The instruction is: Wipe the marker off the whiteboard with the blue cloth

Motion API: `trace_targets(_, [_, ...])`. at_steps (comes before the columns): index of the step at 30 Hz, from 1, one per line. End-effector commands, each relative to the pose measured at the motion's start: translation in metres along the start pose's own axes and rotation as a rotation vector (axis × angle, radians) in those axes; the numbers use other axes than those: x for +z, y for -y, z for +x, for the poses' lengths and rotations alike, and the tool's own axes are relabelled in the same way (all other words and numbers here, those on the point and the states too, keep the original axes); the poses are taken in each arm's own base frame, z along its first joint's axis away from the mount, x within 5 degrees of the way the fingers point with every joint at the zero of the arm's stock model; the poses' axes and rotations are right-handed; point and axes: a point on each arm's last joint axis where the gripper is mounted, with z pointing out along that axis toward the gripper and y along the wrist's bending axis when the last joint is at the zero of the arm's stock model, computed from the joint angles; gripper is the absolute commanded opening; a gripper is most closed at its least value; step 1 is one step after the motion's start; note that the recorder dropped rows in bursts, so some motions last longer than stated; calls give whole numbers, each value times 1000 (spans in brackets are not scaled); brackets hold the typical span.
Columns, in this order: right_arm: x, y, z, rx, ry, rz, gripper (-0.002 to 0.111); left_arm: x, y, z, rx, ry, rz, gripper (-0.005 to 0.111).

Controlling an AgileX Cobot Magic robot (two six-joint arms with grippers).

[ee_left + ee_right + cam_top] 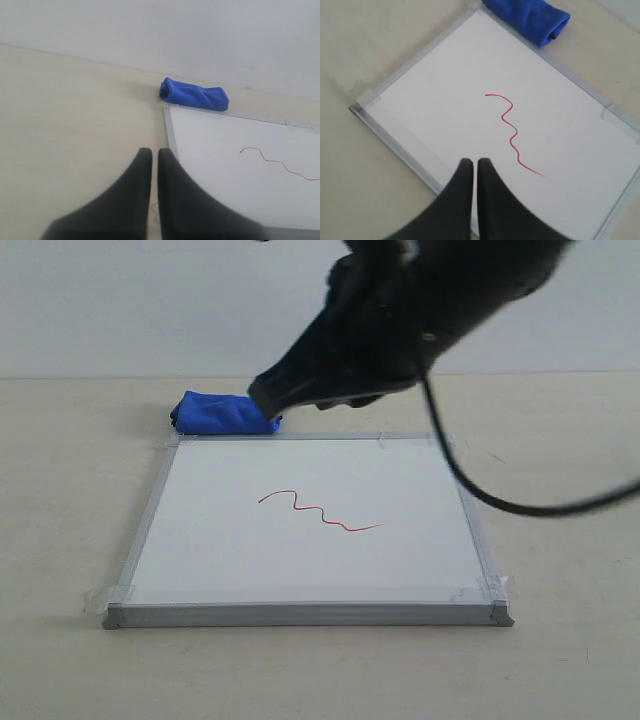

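Observation:
The whiteboard (220,550) lies flat on the beige table, and the marker (320,512), a thin red wavy line, runs across its middle. The blue cloth (215,412) lies bunched on the table, against the board's far left corner. My right gripper (262,395) hangs shut and empty high over the board; in the exterior view its tip shows just right of the cloth. In the right wrist view that gripper (472,161) is above the board (445,90) near an edge, short of the marker (512,132). My left gripper (155,151) is shut and empty over the table beside the board's (225,170) left edge, the cloth (195,94) ahead of it.
A black cable (500,502) hangs from the right arm across the board's right edge. Clear tape (100,595) holds the board's corners to the table. A pale wall (120,300) rises behind the table.

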Motion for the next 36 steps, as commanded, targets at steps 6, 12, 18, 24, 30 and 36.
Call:
trace_targets(6, [-73,11,91,21,195,52,0,0,0,1,1,1,-3,4])
trace_targets(12, [-116,16,125,59,241,74,0,0,0,1,1,1,-3,4])
trace_targets(18, [-151,19,139,87,363,77,0,0,0,1,1,1,-3,4])
trace_targets(24, [-162,26,147,10,439,170,0,0,0,1,1,1,-3,4])
trace_targets(30, [-123,42,183,31,503,334,0,0,0,1,1,1,-3,4])
trace_targets(36, [-89,52,243,173,559,497,0,0,0,1,1,1,-3,4])
